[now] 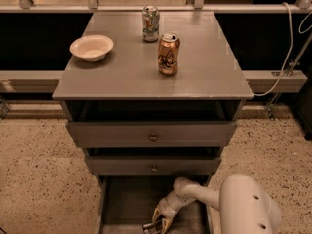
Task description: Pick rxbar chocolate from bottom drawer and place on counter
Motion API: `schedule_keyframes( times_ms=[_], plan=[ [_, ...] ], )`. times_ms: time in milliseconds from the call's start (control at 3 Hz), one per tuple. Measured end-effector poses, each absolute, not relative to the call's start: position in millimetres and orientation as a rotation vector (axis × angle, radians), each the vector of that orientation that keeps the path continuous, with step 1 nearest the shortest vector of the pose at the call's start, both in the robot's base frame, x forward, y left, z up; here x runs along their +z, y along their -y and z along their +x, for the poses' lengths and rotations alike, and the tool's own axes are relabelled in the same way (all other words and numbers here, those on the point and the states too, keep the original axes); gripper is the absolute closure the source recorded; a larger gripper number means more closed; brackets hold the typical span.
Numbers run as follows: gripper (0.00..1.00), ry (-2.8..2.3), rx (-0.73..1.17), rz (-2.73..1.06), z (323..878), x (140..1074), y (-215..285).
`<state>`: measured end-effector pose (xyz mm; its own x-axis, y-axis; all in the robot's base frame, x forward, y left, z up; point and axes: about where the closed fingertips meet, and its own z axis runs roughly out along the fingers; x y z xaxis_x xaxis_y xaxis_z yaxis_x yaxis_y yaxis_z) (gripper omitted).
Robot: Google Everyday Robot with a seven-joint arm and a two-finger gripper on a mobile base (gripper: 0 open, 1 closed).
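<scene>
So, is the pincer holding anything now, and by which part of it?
It cannot be told. The pincer is down inside the bottom drawer, at the picture's lower edge, where its grasp cannot be made out.

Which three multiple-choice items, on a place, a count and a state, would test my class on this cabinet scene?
1. Where is the gripper? A top drawer; B bottom drawer; C floor.
2. How many cans stand on the counter? A one; B three; C two.
3. The bottom drawer is: A open; B shut; C missing.
Answers: 1 B, the arm reaches down into it. 2 C, a copper can and a silver can. 3 A, its floor shows.
</scene>
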<state>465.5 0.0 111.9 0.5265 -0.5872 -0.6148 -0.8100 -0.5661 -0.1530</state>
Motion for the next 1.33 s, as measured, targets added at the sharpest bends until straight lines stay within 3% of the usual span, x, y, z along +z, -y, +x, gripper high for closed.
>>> schedule_keyframes(
  times_ms=[667, 1000, 1333],
  plan=[
    [0.07, -1.144, 0.715, -2.346, 465.5, 114.2, 0.0],
    [0.0, -1.141, 0.724, -2.338, 463.7, 114.6, -0.1],
    [0.0, -1.132, 0.749, -2.317, 459.0, 115.7, -0.3]
  ],
)
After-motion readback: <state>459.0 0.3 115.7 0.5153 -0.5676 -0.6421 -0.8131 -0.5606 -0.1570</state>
